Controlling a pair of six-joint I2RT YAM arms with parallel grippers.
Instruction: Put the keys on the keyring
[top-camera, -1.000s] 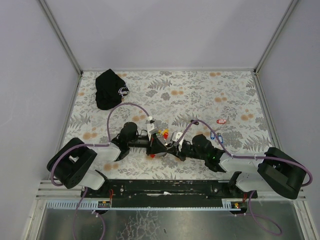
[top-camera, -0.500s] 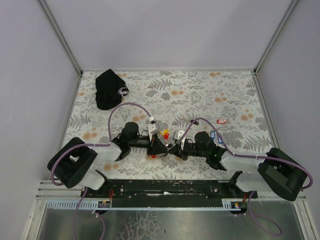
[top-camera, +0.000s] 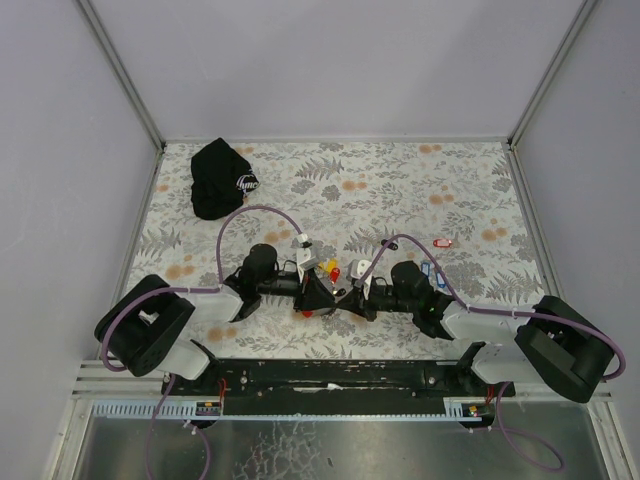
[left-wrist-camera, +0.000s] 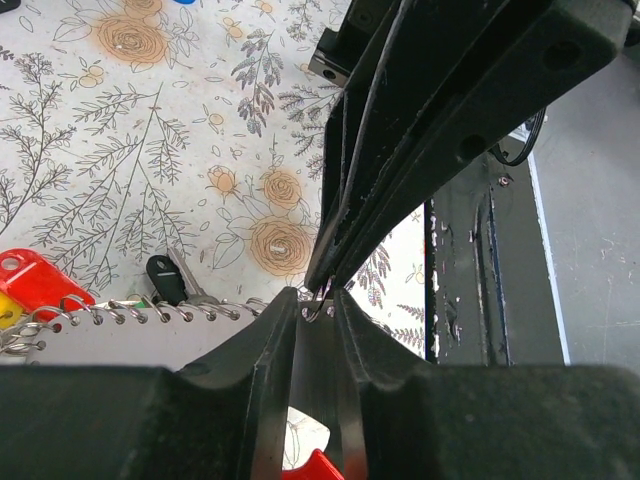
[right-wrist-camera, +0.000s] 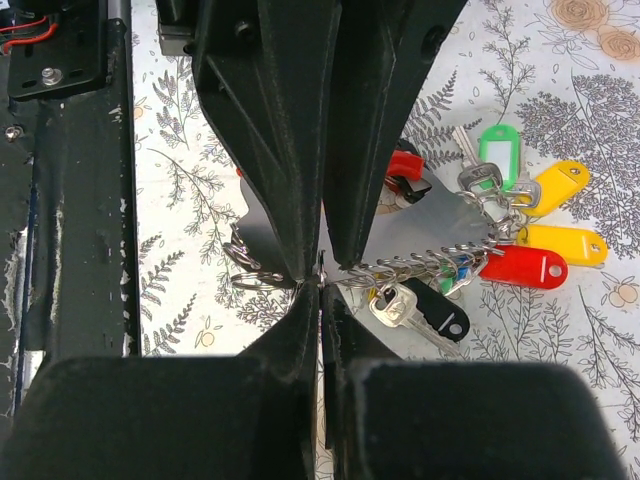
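My left gripper (top-camera: 322, 291) and right gripper (top-camera: 347, 296) meet tip to tip near the table's front middle. In the left wrist view my left gripper (left-wrist-camera: 319, 303) is slightly open around the thin keyring (left-wrist-camera: 318, 308), with a red rounded piece (left-wrist-camera: 316, 466) below it. In the right wrist view my right gripper (right-wrist-camera: 320, 286) is shut on the same ring wire (right-wrist-camera: 321, 272). A chain of small rings (right-wrist-camera: 420, 265) runs right to the keys: green (right-wrist-camera: 497, 146), yellow (right-wrist-camera: 556, 181), red (right-wrist-camera: 522, 268) and black (right-wrist-camera: 441, 316) tags. The bunch (top-camera: 329, 268) lies just behind the grippers.
A lone small red tag (top-camera: 444, 241) lies at the right. Blue tags (top-camera: 431, 271) lie beside the right arm. A black cap with a white logo (top-camera: 220, 178) sits at the back left. Two loose rings (right-wrist-camera: 243, 268) lie left of the right gripper's tips.
The right gripper has barely moved, and the red and yellow tags have shifted slightly right. The left arm has barely moved.
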